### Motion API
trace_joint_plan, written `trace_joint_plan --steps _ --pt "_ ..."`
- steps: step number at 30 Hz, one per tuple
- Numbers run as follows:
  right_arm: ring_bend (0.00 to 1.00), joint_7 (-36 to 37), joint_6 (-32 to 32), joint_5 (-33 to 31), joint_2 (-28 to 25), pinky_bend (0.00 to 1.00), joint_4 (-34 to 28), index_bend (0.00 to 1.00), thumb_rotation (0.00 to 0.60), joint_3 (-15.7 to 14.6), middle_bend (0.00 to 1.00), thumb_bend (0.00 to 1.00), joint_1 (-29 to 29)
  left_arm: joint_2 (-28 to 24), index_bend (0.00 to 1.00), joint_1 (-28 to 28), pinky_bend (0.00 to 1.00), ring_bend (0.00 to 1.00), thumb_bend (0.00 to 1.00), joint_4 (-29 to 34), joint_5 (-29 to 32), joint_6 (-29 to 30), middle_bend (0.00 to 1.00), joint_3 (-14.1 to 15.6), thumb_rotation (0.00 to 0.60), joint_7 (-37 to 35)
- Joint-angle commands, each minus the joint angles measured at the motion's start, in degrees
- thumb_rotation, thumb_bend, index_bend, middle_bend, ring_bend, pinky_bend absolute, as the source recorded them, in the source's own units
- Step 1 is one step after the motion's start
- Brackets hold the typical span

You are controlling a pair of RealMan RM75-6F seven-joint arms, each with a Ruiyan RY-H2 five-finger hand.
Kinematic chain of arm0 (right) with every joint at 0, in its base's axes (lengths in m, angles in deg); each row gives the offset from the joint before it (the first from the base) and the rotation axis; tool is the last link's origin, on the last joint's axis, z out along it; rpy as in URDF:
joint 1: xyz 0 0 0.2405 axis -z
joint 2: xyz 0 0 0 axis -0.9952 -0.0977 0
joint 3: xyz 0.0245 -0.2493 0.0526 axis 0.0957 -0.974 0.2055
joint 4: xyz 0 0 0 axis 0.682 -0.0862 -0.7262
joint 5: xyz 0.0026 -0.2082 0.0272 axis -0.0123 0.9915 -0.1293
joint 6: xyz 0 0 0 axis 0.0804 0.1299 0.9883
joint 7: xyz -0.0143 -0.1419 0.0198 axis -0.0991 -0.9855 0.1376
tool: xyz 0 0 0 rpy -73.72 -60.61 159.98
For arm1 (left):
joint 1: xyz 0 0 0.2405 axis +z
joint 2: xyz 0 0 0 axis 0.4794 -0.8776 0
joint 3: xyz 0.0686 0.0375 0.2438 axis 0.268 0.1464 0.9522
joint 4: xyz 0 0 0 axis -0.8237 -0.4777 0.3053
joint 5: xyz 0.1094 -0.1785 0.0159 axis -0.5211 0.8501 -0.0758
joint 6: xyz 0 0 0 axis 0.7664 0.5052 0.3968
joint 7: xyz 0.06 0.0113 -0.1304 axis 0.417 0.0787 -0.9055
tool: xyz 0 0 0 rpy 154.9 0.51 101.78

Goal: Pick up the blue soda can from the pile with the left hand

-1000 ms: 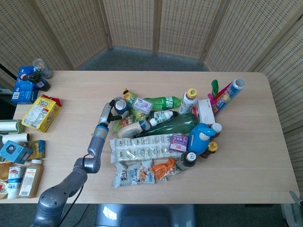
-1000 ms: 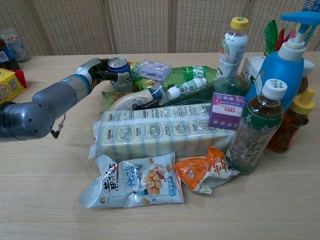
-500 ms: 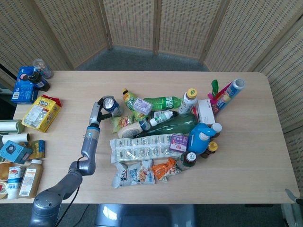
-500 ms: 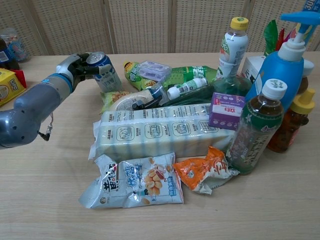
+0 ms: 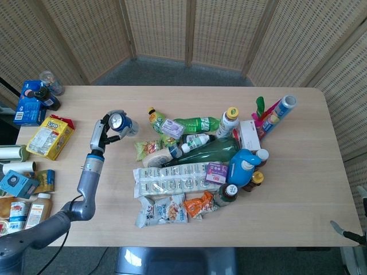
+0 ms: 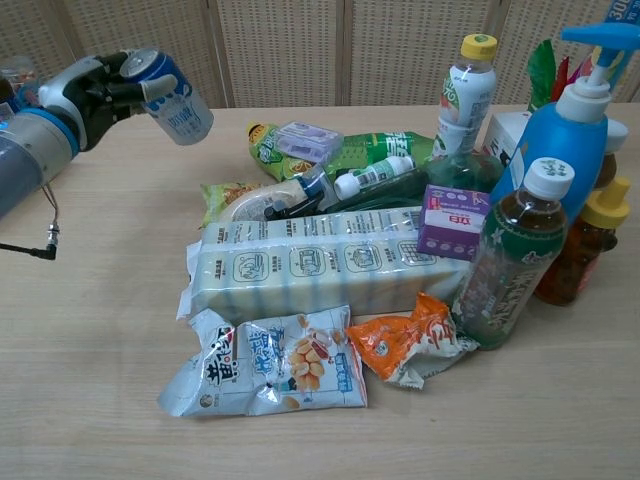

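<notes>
Left robot hand (image 5: 102, 133) grips blue aluminium soda can (image 6: 173, 95) | raised above tabletop (image 5: 86, 103) | nine o'clock of pile.

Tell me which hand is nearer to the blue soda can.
Left. The left hand grips the blue soda can, holding it tilted above the table, left of the pile. The right hand is at the far right edge of the table, so it is nowhere near the can.
</notes>
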Motion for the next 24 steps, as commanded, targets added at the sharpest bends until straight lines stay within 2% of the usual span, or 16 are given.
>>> trace_joint_plan --steps 1,6,12,18,24 --pt "0.00 0.23 0.58 0.47 0.35 0.00 0.35 0.00 0.491 0.07 0.00 0.04 -0.54 -12.98 0.41 7.34 0.23 0.41 0.46 19.89 1.60 5.52 0.33 -0.78 0.600 8.56" --pt "0.00 1.16 1.11 1.68 1.15 0.00 1.23 0.00 0.494 0.02 0.00 0.03 -1.26 -21.37 0.41 11.40 0.23 0.41 0.46 33.90 3.02 9.01 0.33 -2.44 0.600 13.03" --pt "0.00 2.78 1.48 2.91 2.51 0.00 2.76 0.00 0.493 -0.31 0.00 0.04 -1.69 -29.13 0.42 15.66 0.23 0.41 0.47 46.22 2.50 13.04 0.33 -3.87 0.600 15.04" --pt "0.00 4.15 1.51 3.93 3.55 0.00 4.03 0.00 0.489 -0.63 0.00 0.04 -1.88 -34.46 0.43 18.42 0.23 0.41 0.47 53.38 1.37 15.42 0.34 -4.90 0.600 14.93" --pt "0.00 4.70 1.29 4.22 3.82 0.00 4.43 0.00 0.494 -0.75 0.00 0.04 -1.84 -36.51 0.43 19.06 0.23 0.41 0.47 56.00 0.82 16.26 0.34 -5.19 0.600 14.50"
